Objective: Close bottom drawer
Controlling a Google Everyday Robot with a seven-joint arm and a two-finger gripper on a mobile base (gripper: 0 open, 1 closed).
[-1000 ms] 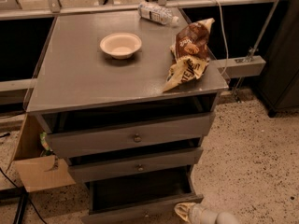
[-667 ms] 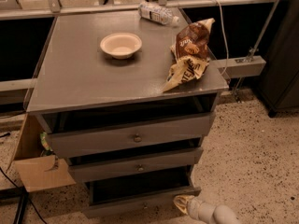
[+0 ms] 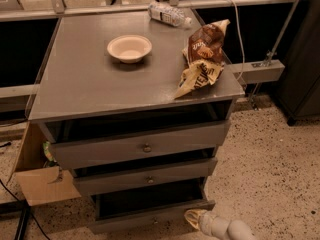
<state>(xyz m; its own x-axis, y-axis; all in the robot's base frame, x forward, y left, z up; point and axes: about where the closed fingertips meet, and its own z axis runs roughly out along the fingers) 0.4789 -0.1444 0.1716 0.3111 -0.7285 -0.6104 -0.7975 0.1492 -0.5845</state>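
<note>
The robot's white, tube-shaped arm point(image 3: 227, 230) is reaching in low from the bottom right, lying almost level with the speckled floor point(image 3: 270, 164) and pointing left. At its tip, the yellowish gripper point(image 3: 195, 218) is sitting right at the right end of the bottom drawer's front panel. It is not possible to tell whether it is touching the panel, or whether its jaws are parted or together.

The grey metal table point(image 3: 95, 91) is carrying three drawers beneath its top, and all three are standing pulled out. The bottom drawer point(image 3: 147, 219), the slimmest one, is showing a dark gap behind its front. Above it are sitting the mid-sized grey drawer point(image 3: 145, 176) and the tallest grey drawer point(image 3: 140, 146), each with one small round knob.

On the top, one cream round bowl point(image 3: 129, 48) is resting upright towards the far edge. One clear plastic bottle point(image 3: 169, 14) is lying on its side at the far edge, near the far right corner. One crumpled brown-and-cream snack bag point(image 3: 202, 59) is slumping along the right edge, its lower end lying by the near edge.

One open brown cardboard box point(image 3: 42, 186) is standing on the floor against the table's left side.
</note>
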